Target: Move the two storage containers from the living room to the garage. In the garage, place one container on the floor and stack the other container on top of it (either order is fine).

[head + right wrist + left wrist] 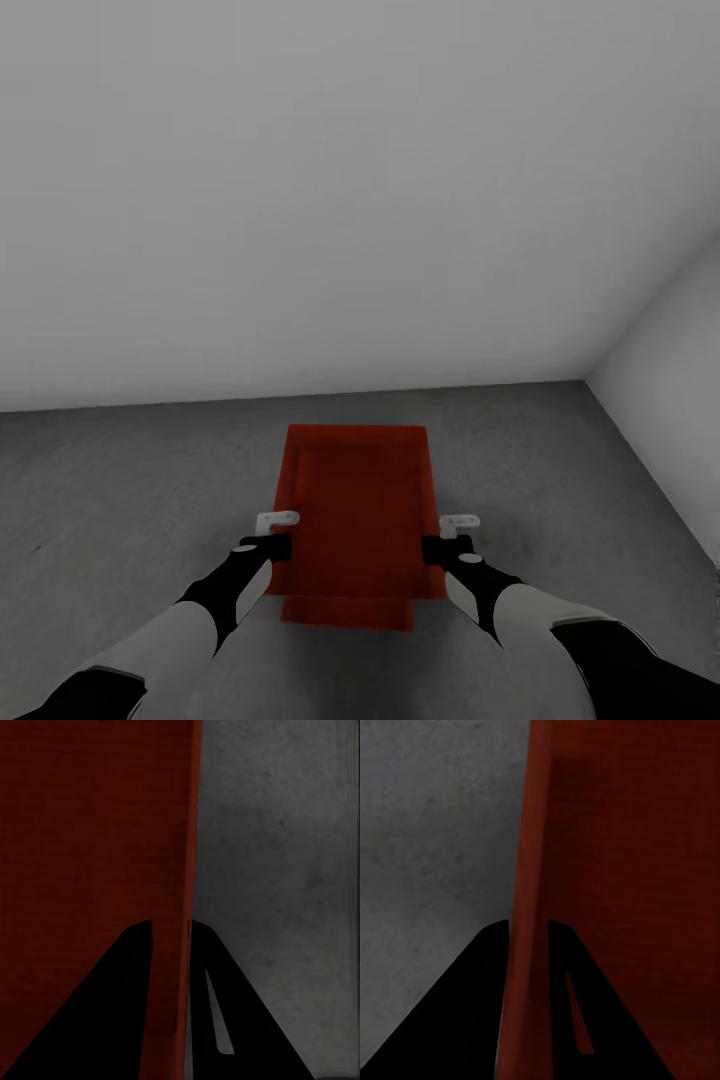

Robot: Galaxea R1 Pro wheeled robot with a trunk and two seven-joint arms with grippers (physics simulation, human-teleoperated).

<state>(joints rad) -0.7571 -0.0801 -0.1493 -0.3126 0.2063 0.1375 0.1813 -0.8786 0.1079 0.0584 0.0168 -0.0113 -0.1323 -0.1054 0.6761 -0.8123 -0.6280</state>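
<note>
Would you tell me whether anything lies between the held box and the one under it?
Nothing visible does. The upper box, with a side wall in each gripper (left, right), sits over the lower box on the floor.

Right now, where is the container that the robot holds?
In the head view, the container is low and central, between the left gripper and right gripper, over the grey floor near the wall.

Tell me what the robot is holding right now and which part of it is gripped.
An orange-red storage container, held by both tools: left tool pinches its left side wall, right tool its right side wall.
</note>
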